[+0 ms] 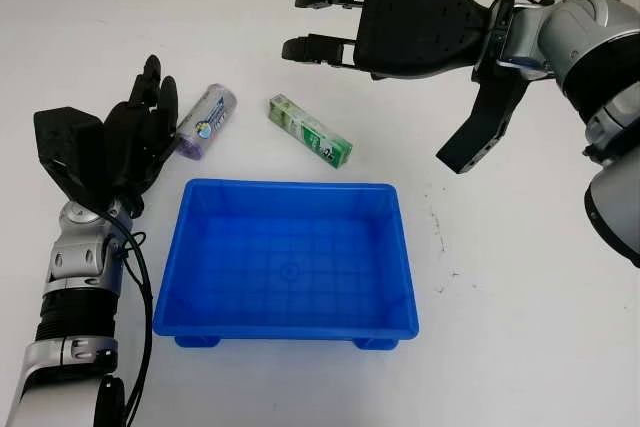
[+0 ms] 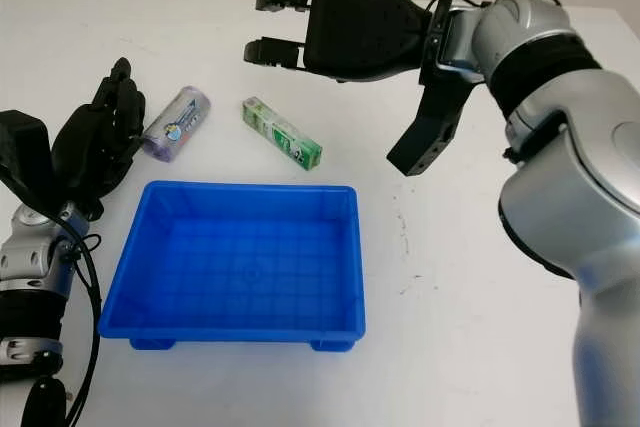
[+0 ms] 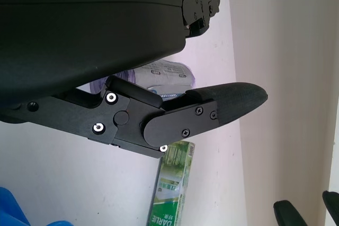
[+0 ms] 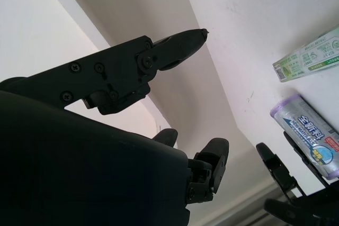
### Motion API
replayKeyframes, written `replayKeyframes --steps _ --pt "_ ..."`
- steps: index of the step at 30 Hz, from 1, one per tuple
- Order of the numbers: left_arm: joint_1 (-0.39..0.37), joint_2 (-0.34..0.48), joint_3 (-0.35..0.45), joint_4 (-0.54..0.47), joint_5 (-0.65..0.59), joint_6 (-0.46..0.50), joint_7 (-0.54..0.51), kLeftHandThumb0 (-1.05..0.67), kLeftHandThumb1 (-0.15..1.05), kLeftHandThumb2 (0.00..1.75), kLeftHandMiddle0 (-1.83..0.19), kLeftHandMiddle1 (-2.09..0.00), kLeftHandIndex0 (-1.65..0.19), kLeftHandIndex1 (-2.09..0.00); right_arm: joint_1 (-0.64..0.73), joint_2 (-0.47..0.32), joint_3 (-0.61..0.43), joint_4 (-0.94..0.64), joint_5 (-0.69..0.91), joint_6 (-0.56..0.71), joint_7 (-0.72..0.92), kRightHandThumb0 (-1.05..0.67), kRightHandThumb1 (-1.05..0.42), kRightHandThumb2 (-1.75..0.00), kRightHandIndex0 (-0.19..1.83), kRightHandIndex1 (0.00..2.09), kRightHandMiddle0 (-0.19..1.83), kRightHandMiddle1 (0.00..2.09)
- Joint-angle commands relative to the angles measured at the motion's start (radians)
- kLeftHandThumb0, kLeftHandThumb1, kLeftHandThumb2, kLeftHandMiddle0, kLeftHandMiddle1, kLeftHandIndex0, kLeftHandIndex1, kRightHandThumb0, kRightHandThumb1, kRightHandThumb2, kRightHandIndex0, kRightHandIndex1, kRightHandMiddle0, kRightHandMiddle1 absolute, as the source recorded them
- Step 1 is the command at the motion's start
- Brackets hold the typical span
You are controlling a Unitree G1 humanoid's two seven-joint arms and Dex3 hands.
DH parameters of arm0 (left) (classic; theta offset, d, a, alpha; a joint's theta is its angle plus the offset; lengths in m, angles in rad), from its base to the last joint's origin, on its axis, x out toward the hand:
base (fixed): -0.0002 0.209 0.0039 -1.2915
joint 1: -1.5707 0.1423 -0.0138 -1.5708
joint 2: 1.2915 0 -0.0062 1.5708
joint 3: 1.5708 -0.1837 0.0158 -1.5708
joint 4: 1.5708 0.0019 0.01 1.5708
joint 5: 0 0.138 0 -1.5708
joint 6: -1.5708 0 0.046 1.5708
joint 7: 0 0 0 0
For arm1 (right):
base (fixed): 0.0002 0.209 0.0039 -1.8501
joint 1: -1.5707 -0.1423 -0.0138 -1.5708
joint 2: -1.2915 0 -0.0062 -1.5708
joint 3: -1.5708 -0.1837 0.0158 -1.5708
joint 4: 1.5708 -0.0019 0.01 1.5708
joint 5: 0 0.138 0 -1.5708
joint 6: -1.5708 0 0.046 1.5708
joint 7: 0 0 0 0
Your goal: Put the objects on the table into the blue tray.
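Observation:
A lavender roll pack (image 1: 206, 121) lies on the white table behind the blue tray's (image 1: 190, 247) left corner. To its right a green box (image 1: 311, 131) lies at a slant. My left hand (image 1: 150, 112) is open just left of the roll pack, fingers alongside its near end; I cannot tell if they touch it. My right hand (image 1: 380, 57) hangs open in the air behind and to the right of the green box, holding nothing. The left wrist view shows the roll pack (image 3: 159, 75) behind the fingers and the green box (image 3: 172, 189) beyond. Nothing lies in the tray.
The white table (image 1: 500, 277) stretches right of the tray with a few dark specks. The right forearm (image 1: 590, 57) reaches in from the right edge. A black cable (image 1: 145, 287) hangs along the left arm near the tray's left wall.

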Motion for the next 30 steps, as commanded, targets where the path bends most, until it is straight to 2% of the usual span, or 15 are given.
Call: replayKeyframes --steps 1,8,13,22,30 --pt "0.007 -0.008 -0.003 -0.022 0.0 0.007 0.009 -0.8 1.05 0.68 0.19 0.0 0.19 0.0 -0.042 0.005 0.023 0.014 -0.008 0.011 -0.028 -0.3 -0.89 -0.07 -0.05 0.83 -0.09 0.74" --pt "0.014 -0.013 -0.008 -0.031 0.006 0.011 0.022 -0.8 1.05 0.69 0.19 0.0 0.19 0.0 -0.064 0.019 0.081 0.036 -0.022 0.043 -0.081 -0.41 -0.88 -0.05 -0.17 0.77 -0.19 0.58" --pt "0.016 -0.009 -0.005 -0.03 0.003 0.007 0.024 -0.8 1.05 0.68 0.19 0.0 0.19 0.0 -0.066 0.031 0.119 0.045 -0.035 0.061 -0.095 -0.45 -0.88 -0.05 -0.18 0.71 -0.18 0.59" --pt "0.021 -0.009 -0.006 -0.054 0.0 0.021 0.025 -0.77 1.05 0.69 0.19 0.0 0.19 0.0 -0.051 0.055 0.183 0.064 -0.054 0.06 -0.065 -0.37 -0.87 -0.06 -0.14 0.54 -0.19 0.54" --pt "0.034 -0.011 -0.009 -0.092 0.009 0.054 0.049 -0.79 1.05 0.67 0.19 0.0 0.19 0.0 -0.034 0.068 0.239 0.073 -0.08 0.105 -0.102 -0.42 -0.87 -0.05 -0.08 0.48 -0.12 0.53"
